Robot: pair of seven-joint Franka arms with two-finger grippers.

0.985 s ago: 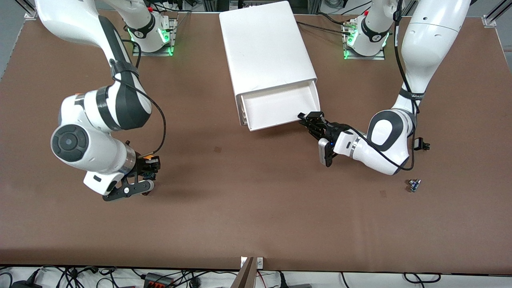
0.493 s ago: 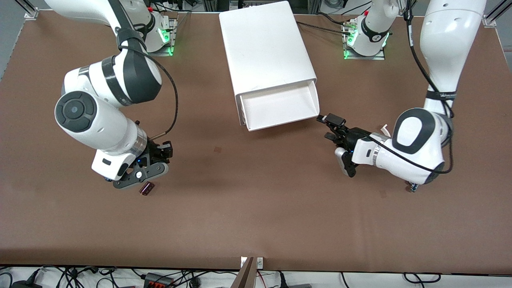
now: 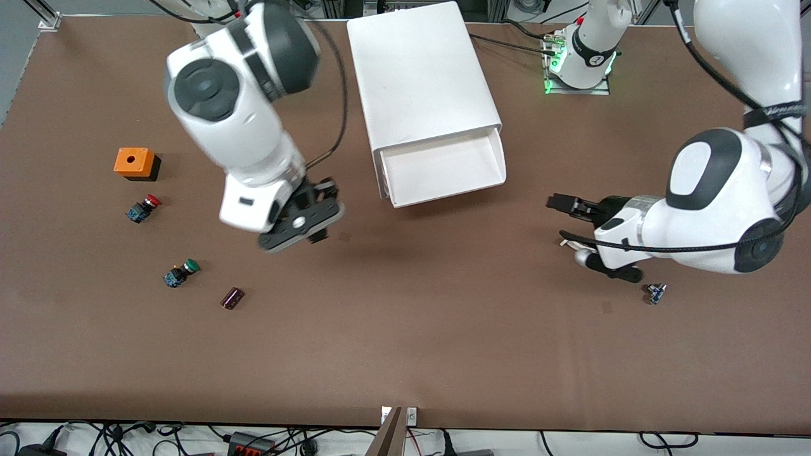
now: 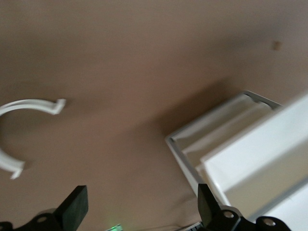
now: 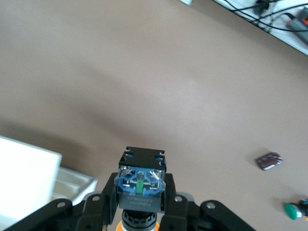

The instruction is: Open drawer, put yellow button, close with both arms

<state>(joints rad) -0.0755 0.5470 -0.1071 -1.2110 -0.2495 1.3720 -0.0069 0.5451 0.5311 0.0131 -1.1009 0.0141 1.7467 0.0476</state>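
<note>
The top drawer [image 3: 443, 166] of the white cabinet [image 3: 418, 69] stands pulled open and looks empty. My right gripper [image 3: 308, 221] is in the air over the table beside the drawer's front, toward the right arm's end. In the right wrist view it [image 5: 140, 202] is shut on the yellow button [image 5: 140, 185], black-and-blue body outward, orange cap between the fingers. My left gripper [image 3: 562, 220] is open and empty, off the drawer's corner toward the left arm's end. The left wrist view shows its fingers [image 4: 73, 209] wide apart, with the cabinet's drawers [image 4: 240, 154] ahead.
An orange box [image 3: 134, 162], a red-capped button [image 3: 143, 208], a green-capped button [image 3: 180, 273] and a dark red cylinder [image 3: 232, 297] lie toward the right arm's end. A small blue part [image 3: 656, 292] lies under the left arm.
My right gripper rose from near the dark red cylinder and moved toward the drawer with the button. My left gripper drew back from the drawer's corner. The drawer stayed open.
</note>
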